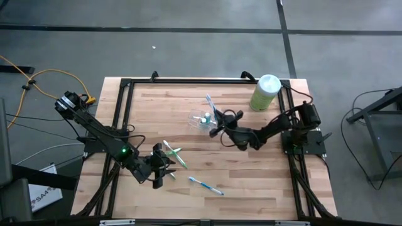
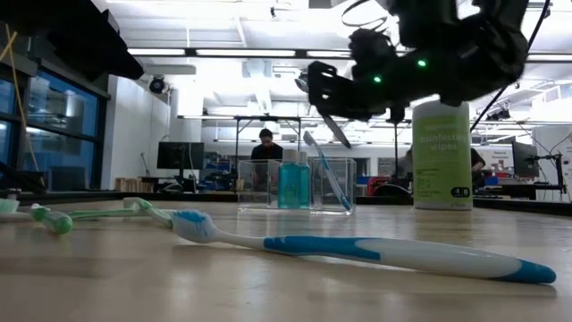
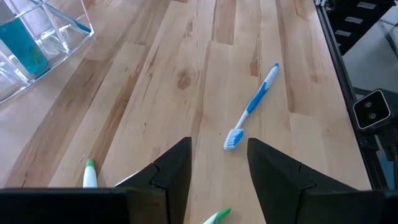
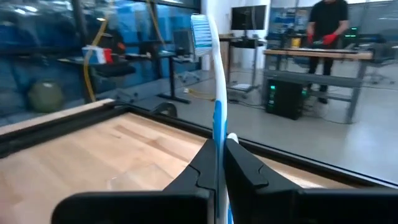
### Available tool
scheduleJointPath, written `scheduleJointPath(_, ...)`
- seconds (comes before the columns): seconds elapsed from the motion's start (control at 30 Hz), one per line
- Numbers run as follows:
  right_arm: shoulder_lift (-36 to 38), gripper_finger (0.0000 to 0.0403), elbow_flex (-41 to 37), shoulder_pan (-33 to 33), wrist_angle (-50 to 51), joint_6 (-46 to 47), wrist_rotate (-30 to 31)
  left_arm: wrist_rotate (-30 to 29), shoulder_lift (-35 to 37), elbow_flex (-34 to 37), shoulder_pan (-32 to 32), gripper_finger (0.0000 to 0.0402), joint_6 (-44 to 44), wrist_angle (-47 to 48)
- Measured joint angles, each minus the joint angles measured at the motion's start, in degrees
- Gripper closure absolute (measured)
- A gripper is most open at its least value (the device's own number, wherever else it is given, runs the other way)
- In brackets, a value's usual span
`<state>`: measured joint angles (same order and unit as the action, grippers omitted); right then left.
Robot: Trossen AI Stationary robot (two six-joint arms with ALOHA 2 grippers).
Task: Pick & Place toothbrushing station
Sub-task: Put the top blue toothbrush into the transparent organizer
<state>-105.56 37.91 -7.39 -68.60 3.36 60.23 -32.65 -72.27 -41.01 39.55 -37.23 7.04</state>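
Note:
A clear plastic cup (image 1: pixel 201 119) stands mid-table with a teal thing (image 2: pixel 295 183) inside. My right gripper (image 1: pixel 217 125) hovers at the cup, shut on a blue-white toothbrush (image 4: pixel 214 81). A second blue-white toothbrush (image 1: pixel 206 186) lies flat on the table near the front; it also shows in the left wrist view (image 3: pixel 252 106). Two green-white toothbrushes (image 1: pixel 174 154) lie crossed on the table. My left gripper (image 1: pixel 162 168) is open and empty well above the table beside them, its fingers (image 3: pixel 174 171) apart. No tubes show. My right gripper pinches the toothbrush's handle (image 4: pixel 217 127) between its two shut fingers. The brush runs on past the fingertips, along the fingers, with its bristle head (image 4: pixel 200 30) uppermost. In the low view it slants, and its lower end (image 2: pixel 342 201) is in the air above the cup.
A large pale green canister (image 1: pixel 265 92) with a white top stands at the far right corner. A black frame (image 1: pixel 125 88) runs round the wooden table. A person (image 2: pixel 265 148) stands in the room beyond the far edge. Bare wood lies at the front right.

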Motion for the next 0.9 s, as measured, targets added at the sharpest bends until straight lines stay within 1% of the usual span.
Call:
scheduleJointPath(0.17, -0.04, 0.0399, -2.86, 0.86, -3.67, 0.67, -3.89, 0.07, 0.00, 0.00, -0.11, 0.0250, 0.00, 0.01)
scheduleJointPath(0.43, -0.07, 0.0399, -3.28, 3.03, -6.82, 0.80, -12.95, 0.07, 0.00, 0.00, -0.11, 0.0250, 0.00, 0.01)
scheduleJointPath(0.6, -0.52, 0.0399, -3.29, 4.32, -6.88, 2.14, -15.21, 0.07, 0.00, 0.00, -0.11, 0.0250, 0.00, 0.01)
scheduleJointPath(0.9, -5.16, 0.0399, -3.28, 4.56, -6.25, 8.66, -15.25, 0.05, 0.00, 0.00, -0.11, 0.0250, 0.00, 0.03)
